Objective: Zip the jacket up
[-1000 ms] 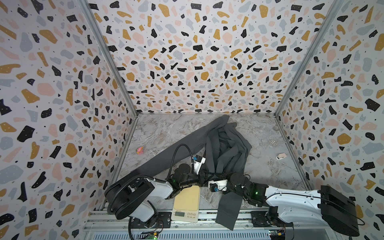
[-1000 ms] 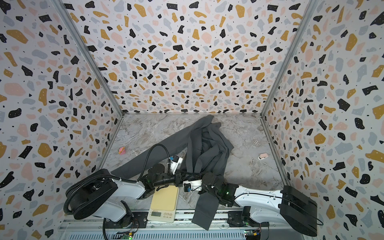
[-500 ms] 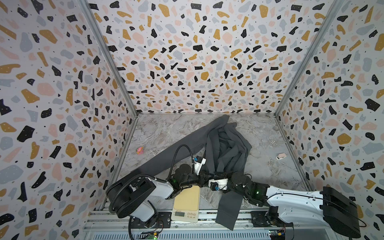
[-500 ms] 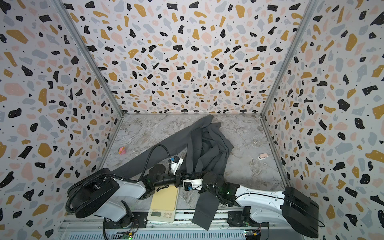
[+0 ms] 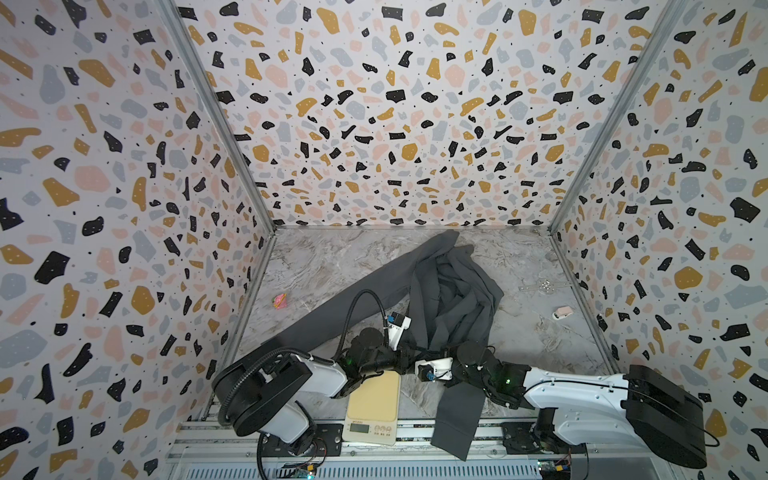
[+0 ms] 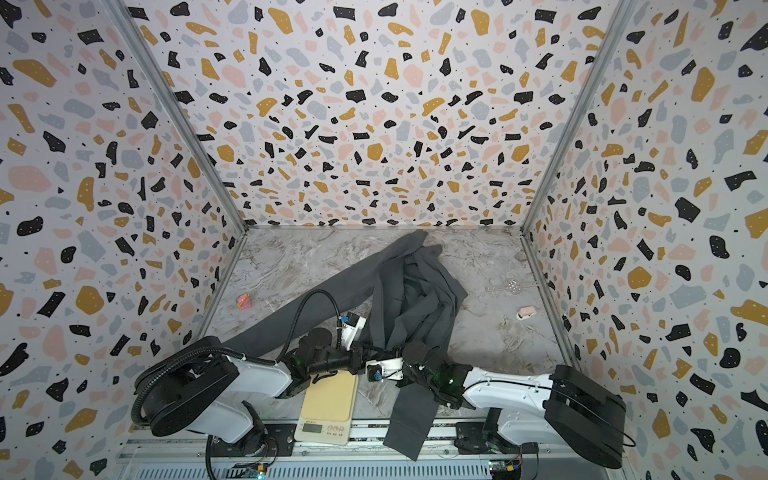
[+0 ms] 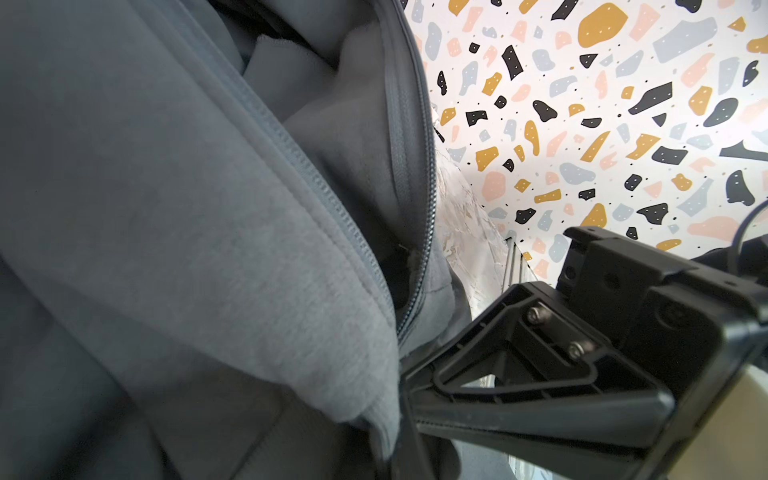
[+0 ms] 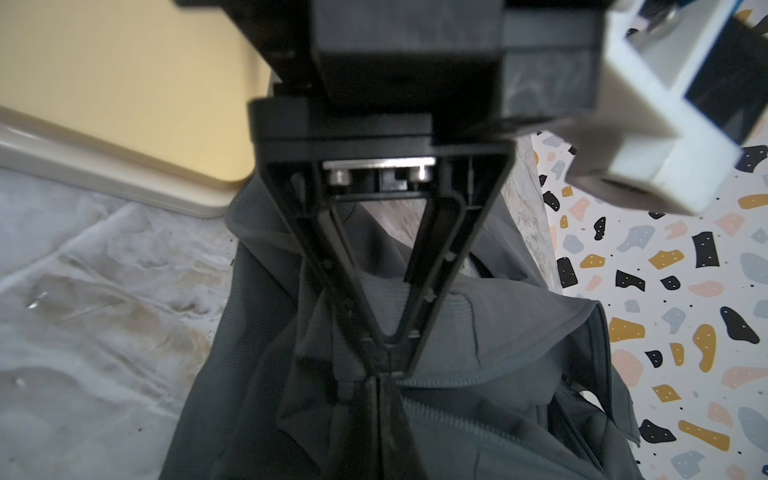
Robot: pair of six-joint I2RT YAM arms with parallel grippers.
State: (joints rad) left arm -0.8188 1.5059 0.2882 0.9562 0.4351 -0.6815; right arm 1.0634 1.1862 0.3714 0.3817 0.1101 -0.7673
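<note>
One charcoal-grey jacket lies crumpled in the middle of the marbled table, its zipper unjoined. One part trails left and another hangs over the front edge. At its near hem, the left gripper and right gripper each pinch fabric tight. A kitchen scale sits just beside them.
</note>
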